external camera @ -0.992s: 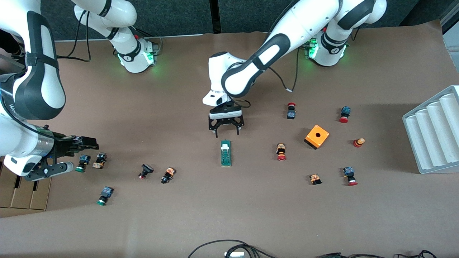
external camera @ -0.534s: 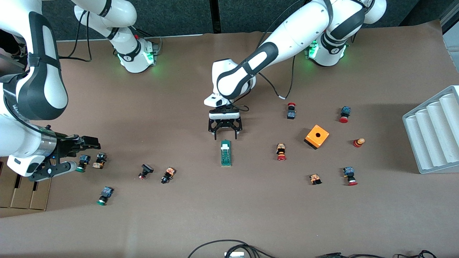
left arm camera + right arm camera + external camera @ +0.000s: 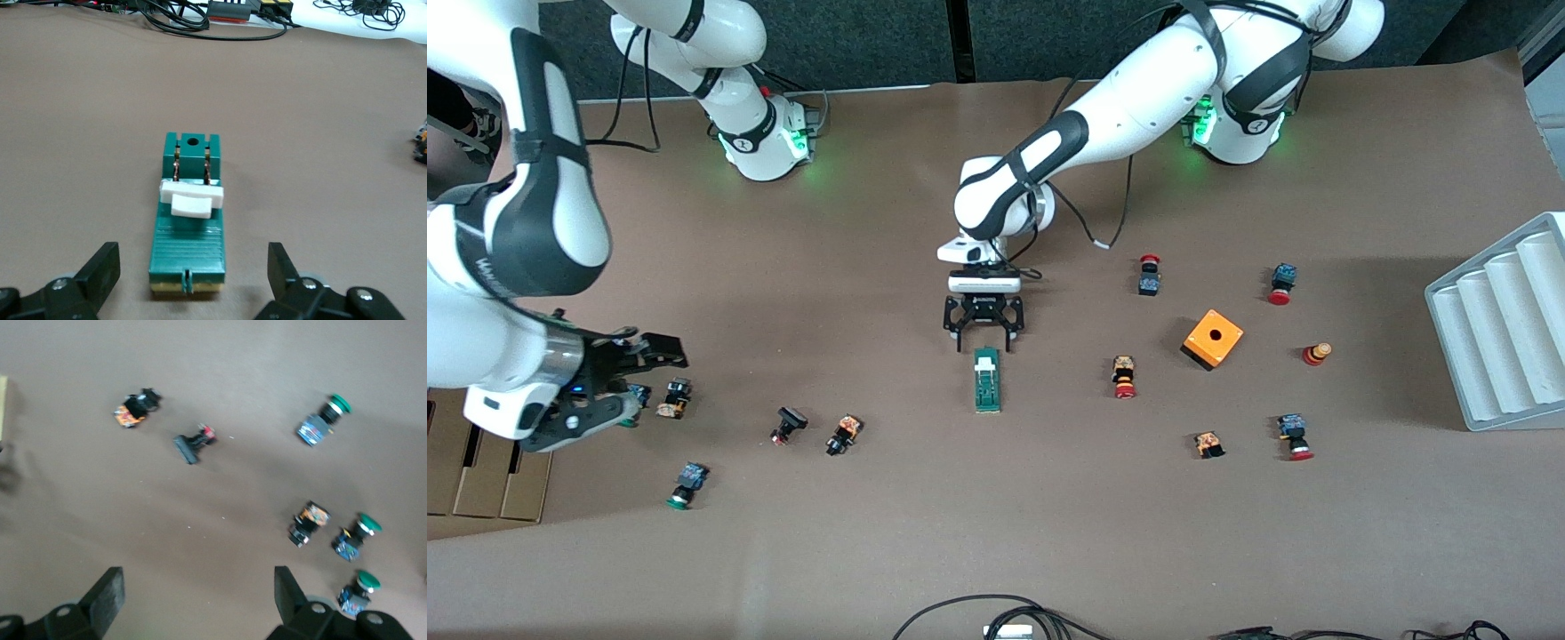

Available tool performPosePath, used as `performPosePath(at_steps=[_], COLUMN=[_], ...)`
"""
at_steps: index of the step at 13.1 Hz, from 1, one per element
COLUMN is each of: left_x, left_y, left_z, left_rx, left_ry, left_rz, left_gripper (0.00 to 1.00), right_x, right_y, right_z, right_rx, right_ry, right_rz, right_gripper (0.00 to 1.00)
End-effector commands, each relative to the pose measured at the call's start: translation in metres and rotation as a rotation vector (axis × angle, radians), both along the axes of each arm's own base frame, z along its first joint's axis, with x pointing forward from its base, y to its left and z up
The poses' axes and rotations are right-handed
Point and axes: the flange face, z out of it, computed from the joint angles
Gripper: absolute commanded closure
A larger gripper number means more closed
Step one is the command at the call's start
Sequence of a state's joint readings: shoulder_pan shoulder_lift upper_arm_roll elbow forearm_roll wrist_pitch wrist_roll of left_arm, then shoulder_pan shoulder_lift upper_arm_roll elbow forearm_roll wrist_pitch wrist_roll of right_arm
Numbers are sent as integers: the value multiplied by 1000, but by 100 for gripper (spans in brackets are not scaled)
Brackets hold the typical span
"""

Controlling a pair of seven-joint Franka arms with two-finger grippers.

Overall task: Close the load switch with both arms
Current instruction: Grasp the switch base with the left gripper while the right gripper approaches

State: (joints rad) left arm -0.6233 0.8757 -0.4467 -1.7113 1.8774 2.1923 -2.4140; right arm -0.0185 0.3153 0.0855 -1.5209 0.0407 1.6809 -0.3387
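Observation:
The load switch (image 3: 987, 380), a narrow dark-green block, lies flat at mid-table. Its white piece (image 3: 985, 358) is at the end toward the robots' bases. In the left wrist view the load switch (image 3: 190, 230) fills the middle, and the white piece (image 3: 191, 199) sits across it. My left gripper (image 3: 986, 344) (image 3: 192, 261) hangs low over that end, open. Its fingers (image 3: 100, 267) stand on either side of the block, clear of it. My right gripper (image 3: 637, 380) (image 3: 198, 587) is open and holds nothing. It is over the small buttons at the right arm's end of the table.
Small push buttons (image 3: 843, 434) (image 3: 1124, 376) are scattered over the brown table. An orange box (image 3: 1213, 339) with a hole stands toward the left arm's end, with a white ribbed tray (image 3: 1498, 331) at that edge. Cardboard (image 3: 480, 471) lies under the right arm. Cables (image 3: 978, 613) run along the front edge.
My left gripper has come down and moved toward the load switch, so its fingers now flank the switch's end. The right arm has shifted slightly. The switch has not moved.

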Motion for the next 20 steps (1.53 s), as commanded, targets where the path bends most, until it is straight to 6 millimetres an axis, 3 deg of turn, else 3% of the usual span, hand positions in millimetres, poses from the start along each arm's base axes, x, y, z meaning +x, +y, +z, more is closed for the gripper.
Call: performPosePath(at_steps=[1, 3, 5, 8, 11, 15, 18, 20], left_x=[6, 9, -1, -7, -8, -23, -20, -20], left_y=[-5, -5, -14, -14, -15, -20, -17, -16], left_z=[-6, -9, -11, -22, -21, -28, -32, -33], left_rx=[-13, -8, -12, 24, 22, 1, 13, 16], left_ry=[-42, -52, -54, -94, -98, -108, -117, -116], left_rz=[-7, 4, -6, 22, 30, 33, 28, 28], left_gripper=[9, 12, 13, 16, 18, 23, 28, 30], right_x=[6, 8, 4, 0, -5, -23, -25, -43], right_y=[38, 79, 135, 196, 236, 291, 307, 344], right_z=[-14, -27, -55, -101, -135, -151, -178, -186], right_rx=[32, 51, 83, 91, 102, 99, 107, 113], right_ry=[4, -17, 4, 0, -28, -63, -78, -106], right_rz=[109, 188, 256, 359, 445, 523, 561, 627], right_gripper=[0, 0, 0, 0, 0, 0, 0, 0])
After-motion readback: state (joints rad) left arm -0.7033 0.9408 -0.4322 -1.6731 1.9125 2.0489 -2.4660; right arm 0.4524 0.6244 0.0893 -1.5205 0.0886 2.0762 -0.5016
